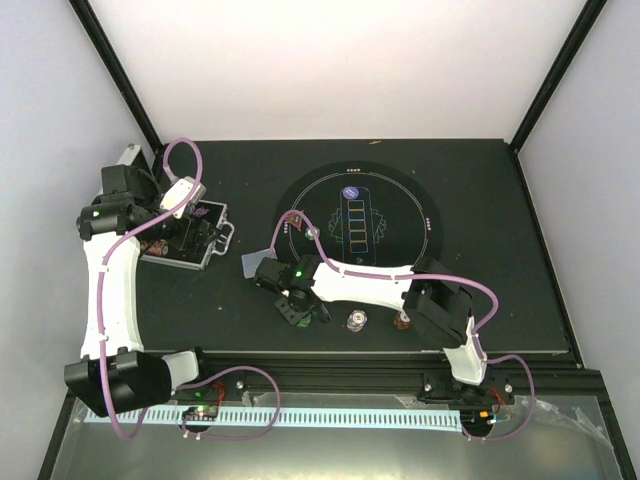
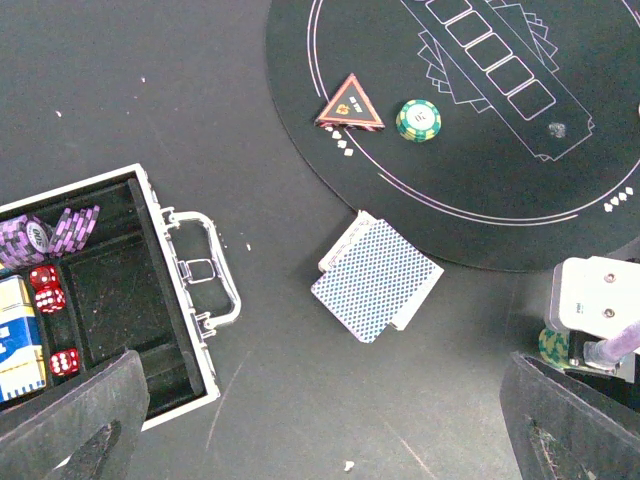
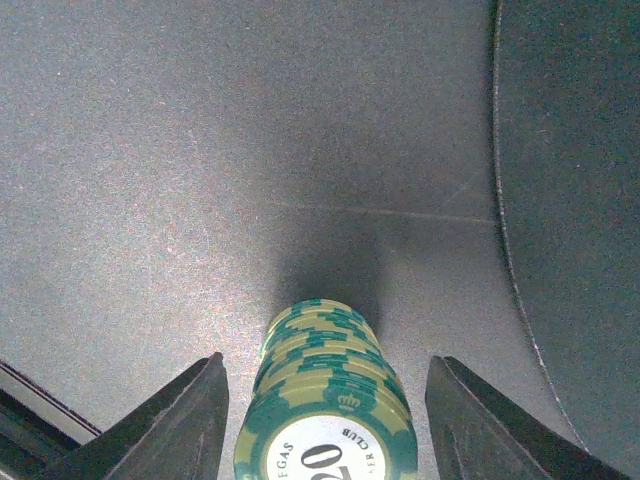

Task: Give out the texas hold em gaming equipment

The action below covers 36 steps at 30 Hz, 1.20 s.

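Jaws part-open astride green chips (image 3: 325, 400) (untouched)

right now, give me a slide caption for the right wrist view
Open right end effector straddling a green poker chip stack on the dark table, mat edge at right.

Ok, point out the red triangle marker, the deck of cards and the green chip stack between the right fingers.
red triangle marker (image 2: 351, 104), left wrist view, centre of its face
deck of cards (image 2: 378, 278), left wrist view, top card's back
green chip stack (image 3: 322, 365), right wrist view, striped side
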Motion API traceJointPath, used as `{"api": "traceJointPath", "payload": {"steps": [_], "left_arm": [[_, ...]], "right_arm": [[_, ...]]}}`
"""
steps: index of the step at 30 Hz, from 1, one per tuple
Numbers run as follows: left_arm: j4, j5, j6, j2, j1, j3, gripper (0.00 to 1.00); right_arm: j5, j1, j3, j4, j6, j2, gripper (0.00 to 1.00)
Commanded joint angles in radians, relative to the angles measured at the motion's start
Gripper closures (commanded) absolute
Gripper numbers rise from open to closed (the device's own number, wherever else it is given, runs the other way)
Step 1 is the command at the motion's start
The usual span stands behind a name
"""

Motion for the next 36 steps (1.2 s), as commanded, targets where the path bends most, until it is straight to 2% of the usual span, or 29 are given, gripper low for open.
{"api": "traceJointPath", "payload": {"steps": [1, 6, 24, 29, 36], "left_arm": [[-0.004, 0.005, 0.005, -0.012, 0.01, 0.029, 0.01], [-0.003, 0.004, 0.006, -0.011, 0.011, 0.025, 0.01], [0.023, -0.016, 0.013, -0.02, 0.012, -0.021, 0.01], [0.022, -0.014, 0.01, -0.021, 0.011, -0.02, 0.01], [0.023, -0.012, 0.01, -0.016, 0.012, -0.02, 0.01]], "right_arm": [[0.026, 0.004, 0.009, -0.005, 0.0, 0.011, 0.44], [0.031, 0.004, 0.005, -0.005, -0.003, 0.014, 0.47], [0.018, 0.005, -0.023, 0.014, -0.006, 0.02, 0.48], [0.021, 0.005, -0.027, 0.018, -0.003, 0.013, 0.6], [0.026, 0.007, 0.021, -0.02, -0.012, -0.009, 0.61]]}}
